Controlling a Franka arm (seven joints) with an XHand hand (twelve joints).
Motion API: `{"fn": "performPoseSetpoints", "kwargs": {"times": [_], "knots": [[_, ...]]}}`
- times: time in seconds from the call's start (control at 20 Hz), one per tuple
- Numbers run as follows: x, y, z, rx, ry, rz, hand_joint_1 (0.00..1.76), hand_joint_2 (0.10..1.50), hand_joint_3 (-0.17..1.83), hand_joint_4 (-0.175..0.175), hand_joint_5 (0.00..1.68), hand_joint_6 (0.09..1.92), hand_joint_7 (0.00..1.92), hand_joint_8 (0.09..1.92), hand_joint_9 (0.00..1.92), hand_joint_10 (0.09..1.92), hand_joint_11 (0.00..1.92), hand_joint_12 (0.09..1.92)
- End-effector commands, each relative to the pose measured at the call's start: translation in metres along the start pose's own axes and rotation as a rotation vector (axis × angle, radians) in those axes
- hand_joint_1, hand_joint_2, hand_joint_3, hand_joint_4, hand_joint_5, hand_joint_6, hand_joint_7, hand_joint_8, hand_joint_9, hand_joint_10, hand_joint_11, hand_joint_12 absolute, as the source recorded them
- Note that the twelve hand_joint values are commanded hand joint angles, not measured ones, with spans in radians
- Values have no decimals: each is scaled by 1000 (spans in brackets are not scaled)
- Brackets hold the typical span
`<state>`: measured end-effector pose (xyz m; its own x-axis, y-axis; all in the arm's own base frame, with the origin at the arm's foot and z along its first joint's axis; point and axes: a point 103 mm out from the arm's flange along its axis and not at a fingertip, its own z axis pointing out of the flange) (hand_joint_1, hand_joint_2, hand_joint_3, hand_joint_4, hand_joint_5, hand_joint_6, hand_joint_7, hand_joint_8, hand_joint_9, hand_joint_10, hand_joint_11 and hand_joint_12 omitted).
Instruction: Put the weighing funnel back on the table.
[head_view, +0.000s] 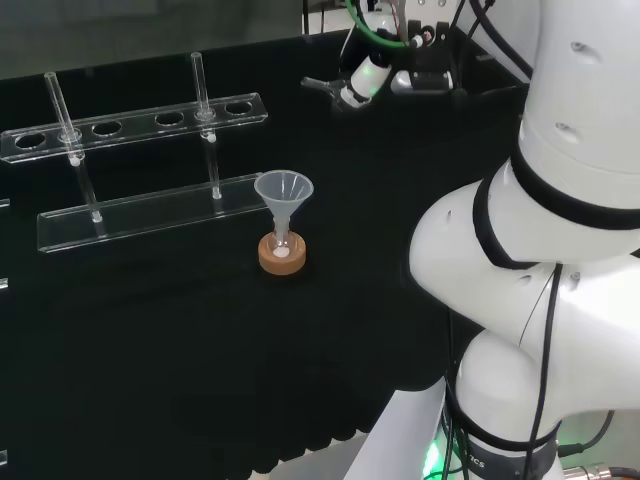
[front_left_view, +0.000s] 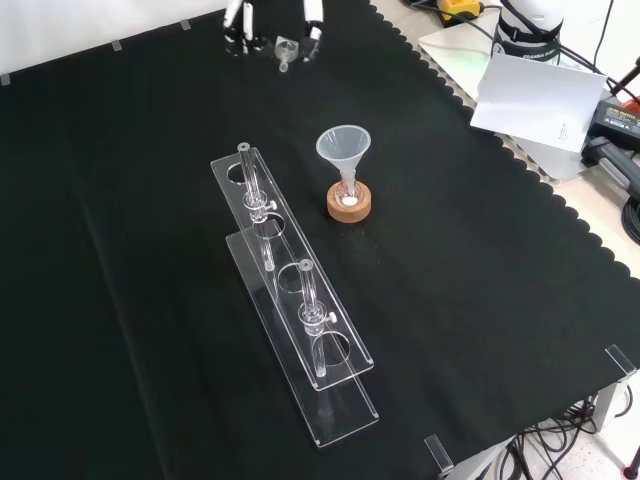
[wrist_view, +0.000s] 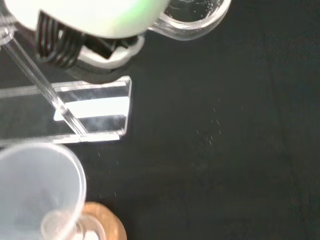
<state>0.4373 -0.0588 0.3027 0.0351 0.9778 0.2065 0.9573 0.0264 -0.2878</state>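
Observation:
The weighing funnel (front_left_view: 286, 46), a small clear scoop with a short stem, hangs at the far end of the cloth in the front view, between the fingers of the hand (front_left_view: 313, 25). In the wrist view its clear rim (wrist_view: 195, 17) lies right against the blurred white hand (wrist_view: 85, 15). In the head view the hand (head_view: 365, 75) is at the top, a little right of the big funnel (head_view: 284, 188). The fingers are curled round the small piece. It does not touch the cloth.
The big funnel (front_left_view: 344, 145) stands in a small flask on a cork ring (front_left_view: 350, 205) at mid-cloth. A clear rack (front_left_view: 290, 300) with two glass tubes stands left of it in the front view. The cloth's scalloped edge (front_left_view: 520, 170) and a white sheet (front_left_view: 535, 95) lie to the right.

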Motion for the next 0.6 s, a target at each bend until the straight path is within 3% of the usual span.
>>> {"fn": "performPoseSetpoints", "kwargs": {"times": [0.05, 0.6], "knots": [[-55, 75, 30, 90, -48, 14, 1117, 582, 847, 175, 1208, 883, 485, 706, 820, 434, 728, 1095], [-57, 120, 58, 171, -101, 22, 1117, 583, 847, 175, 1207, 884, 484, 706, 820, 434, 728, 1094]]}}
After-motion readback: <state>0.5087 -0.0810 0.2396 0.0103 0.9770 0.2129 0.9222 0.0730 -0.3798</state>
